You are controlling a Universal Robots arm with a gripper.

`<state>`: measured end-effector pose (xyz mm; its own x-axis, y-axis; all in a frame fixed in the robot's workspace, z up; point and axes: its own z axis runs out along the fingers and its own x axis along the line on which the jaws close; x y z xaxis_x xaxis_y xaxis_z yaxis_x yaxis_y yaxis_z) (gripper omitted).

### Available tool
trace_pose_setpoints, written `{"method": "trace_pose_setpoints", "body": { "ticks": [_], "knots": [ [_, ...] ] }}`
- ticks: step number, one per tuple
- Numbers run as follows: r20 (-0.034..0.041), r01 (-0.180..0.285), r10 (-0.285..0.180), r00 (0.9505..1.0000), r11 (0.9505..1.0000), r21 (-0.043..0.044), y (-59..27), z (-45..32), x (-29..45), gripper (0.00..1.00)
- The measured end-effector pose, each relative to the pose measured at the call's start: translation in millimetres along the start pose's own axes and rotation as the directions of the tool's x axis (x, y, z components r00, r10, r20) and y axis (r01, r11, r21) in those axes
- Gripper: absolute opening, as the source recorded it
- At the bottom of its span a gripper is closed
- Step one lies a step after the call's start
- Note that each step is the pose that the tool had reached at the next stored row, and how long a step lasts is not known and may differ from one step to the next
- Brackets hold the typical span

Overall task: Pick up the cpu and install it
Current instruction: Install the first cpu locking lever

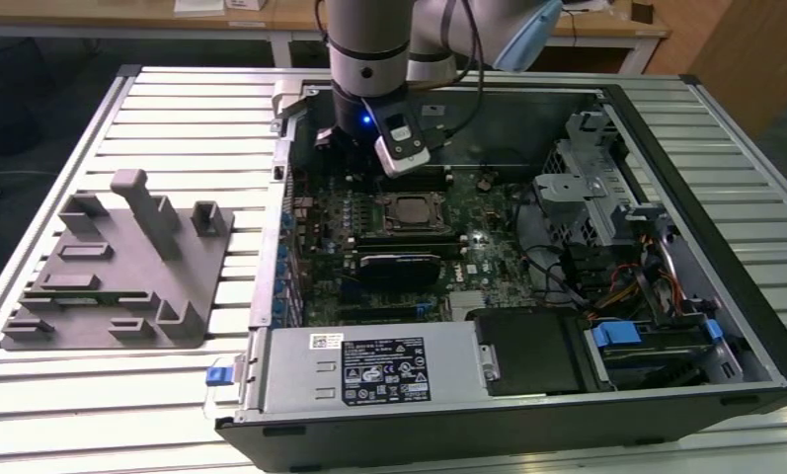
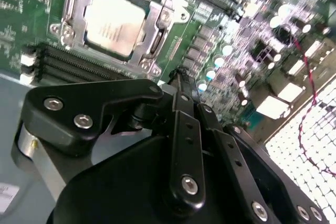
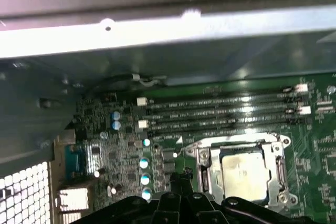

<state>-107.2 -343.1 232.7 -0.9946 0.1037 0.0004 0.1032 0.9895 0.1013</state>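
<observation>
1. The cpu (image 2: 113, 22) is a flat square with a matte silvery top. It lies seated in the shiny metal socket frame (image 2: 157, 32) on the green motherboard (image 2: 18, 3).
2. The black, bolted gripper (image 2: 178, 80) has its fingers pressed together and empty. It hangs over the board near the socket, apart from the cpu.

Robotics lab or workshop: slatted metal bench (image 1: 104, 415) carrying opened computer case (image 1: 525, 425) and grey fixture tray (image 1: 104, 286) (posts, slots), robot arm (image 1: 366, 39) overhead, wooden desks (image 1: 104, 14) behind.
</observation>
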Motion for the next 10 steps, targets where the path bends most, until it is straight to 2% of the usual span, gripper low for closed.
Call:
{"method": "trace_pose_setpoints", "body": {
  "ticks": [3,8,10],
  "knots": [
    [-0.0009,0.000,0.000,1.0000,1.0000,-0.0097,-0.2,-1.4,0.0,0.11],
    [0.0016,0.002,-0.002,1.0000,0.9999,-0.0140,-2.3,-1.7,4.1,0.11],
    [0.0013,0.004,-0.004,1.0000,0.9998,-0.0202,-3.3,-1.8,6.7,0.11]
  ]
}}
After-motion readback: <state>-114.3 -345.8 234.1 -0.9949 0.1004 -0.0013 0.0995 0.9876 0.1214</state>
